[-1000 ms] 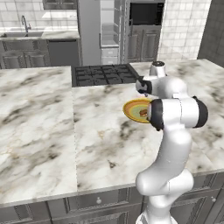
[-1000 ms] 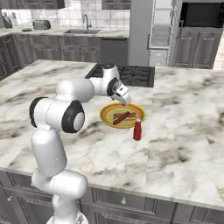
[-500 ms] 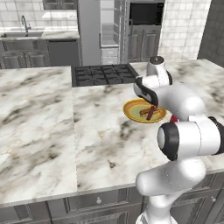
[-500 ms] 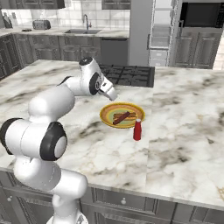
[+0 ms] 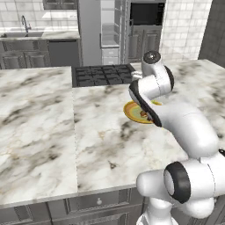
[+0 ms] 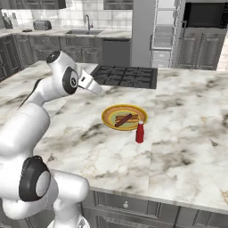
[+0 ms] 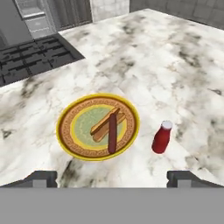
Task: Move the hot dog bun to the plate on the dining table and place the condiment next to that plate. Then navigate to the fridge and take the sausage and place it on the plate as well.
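Dining table (image 7: 183, 57): plate (image 7: 65, 131) holds hot dog bun (image 7: 99, 127), sausage (image 7: 112, 133); gripper (image 7: 112, 178) wide open, empty.

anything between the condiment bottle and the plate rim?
Nothing: bare marble separates the condiment from the plate; hand view shows the gap.

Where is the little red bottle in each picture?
Left base view: I can't make it out; the arm covers the plate's right side.
Right base view: the red bottle stands just right of centre, beside the plate's near right edge.
Hand view: right of centre, apart from the plate.
Shared landmark: the yellow plate.
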